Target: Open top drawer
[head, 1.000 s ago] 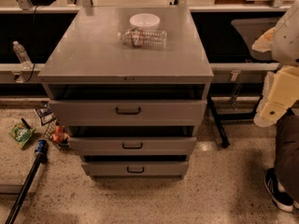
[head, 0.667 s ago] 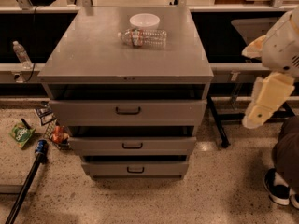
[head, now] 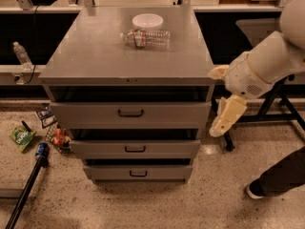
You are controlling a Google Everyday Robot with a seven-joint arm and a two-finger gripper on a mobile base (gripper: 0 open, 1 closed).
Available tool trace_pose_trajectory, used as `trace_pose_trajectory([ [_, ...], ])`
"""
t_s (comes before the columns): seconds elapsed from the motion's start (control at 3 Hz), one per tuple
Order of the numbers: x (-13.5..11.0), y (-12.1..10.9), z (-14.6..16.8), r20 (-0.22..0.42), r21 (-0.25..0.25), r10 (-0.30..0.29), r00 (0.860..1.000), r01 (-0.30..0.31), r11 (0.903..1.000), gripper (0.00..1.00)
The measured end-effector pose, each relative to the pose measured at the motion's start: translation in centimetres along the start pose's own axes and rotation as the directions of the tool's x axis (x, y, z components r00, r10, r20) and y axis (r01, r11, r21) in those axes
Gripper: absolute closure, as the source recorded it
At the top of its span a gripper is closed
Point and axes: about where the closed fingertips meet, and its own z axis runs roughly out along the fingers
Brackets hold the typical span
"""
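The top drawer (head: 162, 114) is the widest grey front of the cabinet, just under the grey top, with a dark bar handle (head: 130, 113) at its centre. A dark gap shows above its front. Two narrower drawer fronts (head: 135, 148) sit below it. My gripper (head: 220, 127) hangs at the end of the white and cream arm (head: 259, 66), which comes in from the right. It is beside the cabinet's right edge, level with the top drawer, well to the right of the handle and not touching it.
A clear plastic bottle (head: 145, 37) lies on the cabinet top next to a white bowl (head: 147, 20). A person's leg and shoe (head: 267, 182) are at the lower right. Black table legs (head: 267, 106) stand behind my arm. Litter (head: 21, 138) and a black pole (head: 26, 190) lie on the floor at left.
My arm and gripper have swung left from the right edge of the view to the cabinet's right side. The drawers have not moved.
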Motion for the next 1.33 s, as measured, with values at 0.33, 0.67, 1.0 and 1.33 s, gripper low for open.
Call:
trace_pose_trajectory([
  [0.33,0.5,-0.9,4.5,0.031,-0.02,-0.036,0.999,0.037,0.9991,0.0],
  [0.67,0.7,-1.5,10.1,0.052,-0.064,-0.099,0.994,0.103,0.9926,0.0],
  [1.0,0.6,-2.0,12.5,0.071,-0.068,-0.134,0.988,0.139,0.9879,0.0],
  [1.33,0.5,-3.7,15.4,0.076,-0.046,-0.19,0.979,0.193,0.98,0.0],
])
